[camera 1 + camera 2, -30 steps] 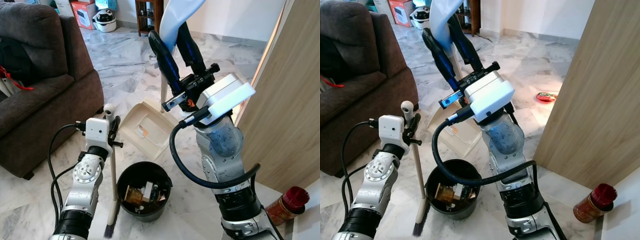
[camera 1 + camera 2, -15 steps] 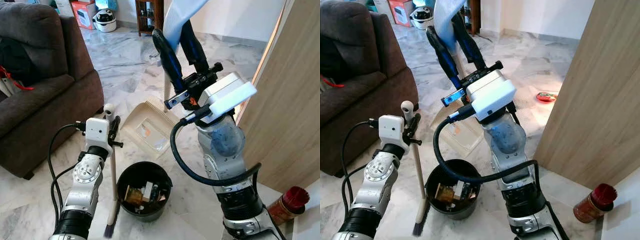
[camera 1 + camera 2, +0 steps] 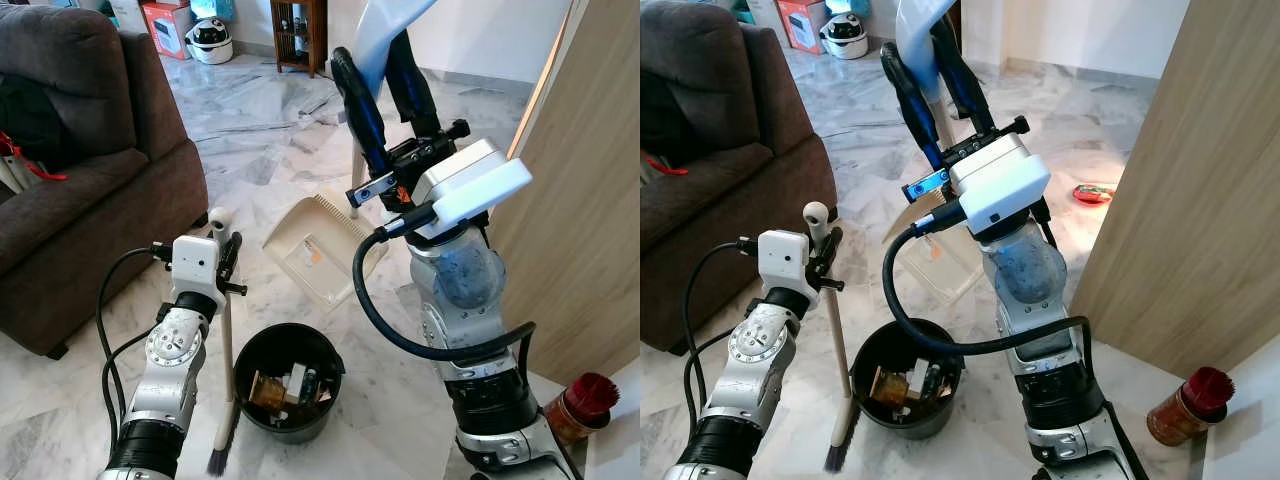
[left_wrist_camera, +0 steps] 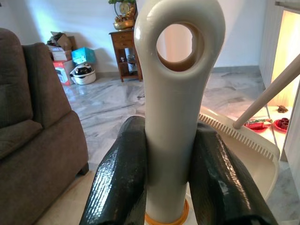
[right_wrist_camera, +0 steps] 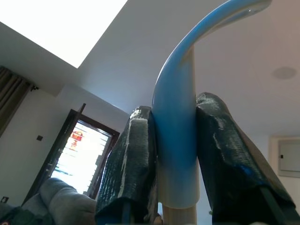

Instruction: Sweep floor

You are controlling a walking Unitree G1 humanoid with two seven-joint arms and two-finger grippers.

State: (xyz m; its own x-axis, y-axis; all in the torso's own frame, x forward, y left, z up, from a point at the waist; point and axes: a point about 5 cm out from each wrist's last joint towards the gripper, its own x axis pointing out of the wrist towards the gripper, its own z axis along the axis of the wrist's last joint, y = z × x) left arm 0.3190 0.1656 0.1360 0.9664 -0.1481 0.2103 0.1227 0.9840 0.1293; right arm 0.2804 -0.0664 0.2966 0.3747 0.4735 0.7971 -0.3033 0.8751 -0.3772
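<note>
Change: the right tool [image 3: 385,75] has carried the dustpan [image 3: 318,250] toward the robot's right; its cream tray now hangs tilted behind the black bin [image 3: 287,378], not over it.
Right tool: fingers clamped on the dustpan's blue handle top [image 5: 180,112].
Left tool: [image 4: 173,164] gripping the cream broom handle [image 3: 226,340], upright beside the bin, bristles on the marble floor [image 3: 260,140].
Bin: holds swept litter.
Meaning: emptying looks finished; the dustpan is probably being put away.
</note>
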